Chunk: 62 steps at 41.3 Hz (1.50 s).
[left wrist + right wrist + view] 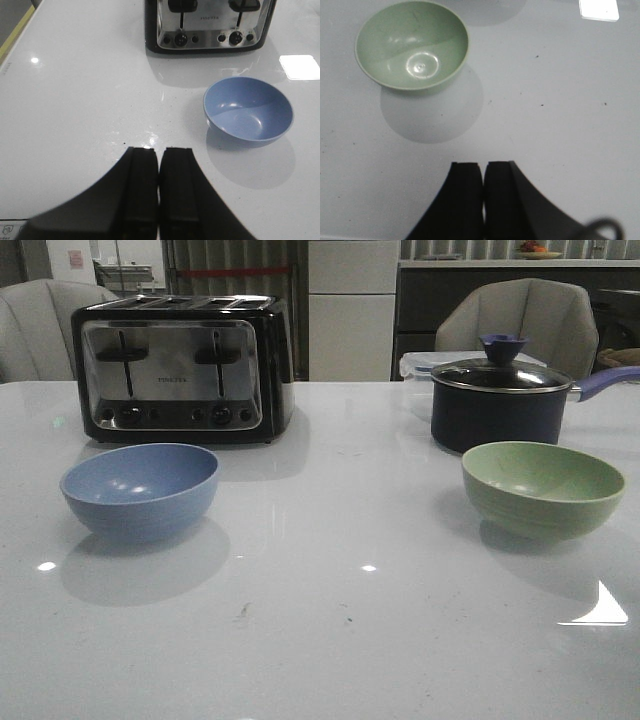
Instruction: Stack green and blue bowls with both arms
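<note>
Both hands, left [159,165] and right [483,180], slightly open, empty. I risk sliding blue bowl [140,489] at 9 o'clock, green bowl [543,487] at 3 on slick surface [330,620].

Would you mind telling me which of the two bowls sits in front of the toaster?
The blue bowl, on the left before the toaster; the green bowl sits before the saucepan.

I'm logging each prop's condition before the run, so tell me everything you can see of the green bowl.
The green bowl is round, deep and pale sage, with a matte, plastic-looking surface and no markings. It stands upright and empty on the white table, on the robot's right, just in front of the saucepan, apart from it. The right wrist view shows a small ring at the bottom inside. Nothing but the table touches it.
</note>
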{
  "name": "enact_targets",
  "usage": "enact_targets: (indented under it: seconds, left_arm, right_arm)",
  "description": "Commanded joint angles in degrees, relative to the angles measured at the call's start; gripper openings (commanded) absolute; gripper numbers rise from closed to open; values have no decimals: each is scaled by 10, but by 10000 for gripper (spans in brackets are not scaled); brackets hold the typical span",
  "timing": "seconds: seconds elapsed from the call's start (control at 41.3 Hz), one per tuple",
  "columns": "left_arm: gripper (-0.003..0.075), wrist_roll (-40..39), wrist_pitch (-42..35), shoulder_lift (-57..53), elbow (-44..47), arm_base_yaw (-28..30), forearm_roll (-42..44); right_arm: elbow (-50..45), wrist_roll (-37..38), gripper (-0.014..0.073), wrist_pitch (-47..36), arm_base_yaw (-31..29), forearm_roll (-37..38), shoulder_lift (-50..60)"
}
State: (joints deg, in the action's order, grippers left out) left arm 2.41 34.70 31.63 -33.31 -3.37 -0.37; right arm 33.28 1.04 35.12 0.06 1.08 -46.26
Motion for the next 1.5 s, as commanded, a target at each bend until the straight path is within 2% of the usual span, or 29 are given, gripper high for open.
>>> enact_targets:
  seconds: [0.0,0.048,0.121,0.194,0.436,0.824,1.163,1.212,1.284,1.478]
  left_arm:
    - [262,3,-37,11,-16,0,-4]
    - [362,3,-38,14,-16,0,-4]
    - [493,3,-40,18,-16,0,-4]
    - [535,3,-41,21,-16,0,-4]
    - [527,3,-41,31,-16,0,-4]
    - [527,3,-41,31,-16,0,-4]
    - [527,3,-41,31,-16,0,-4]
    - [527,3,-41,31,-16,0,-4]
    - [527,3,-41,31,-16,0,-4]
    - [527,3,-41,31,-16,0,-4]
  right_arm:
    - [23,-1,407,-47,1,3,-33]
    - [24,-1,489,-58,1,2,-52]
    - [30,-1,559,-75,1,-4,-78]
    - [44,-1,573,-91,1,-17,-110]
    - [157,-1,573,-58,1,-47,-253]
    - [349,-19,573,23,1,-47,-480]
    - [449,-20,569,54,1,-47,-602]
    - [454,-20,552,59,1,-47,-611]
    - [461,-20,475,67,1,-47,-617]
    - [466,-20,212,78,1,-50,-620]
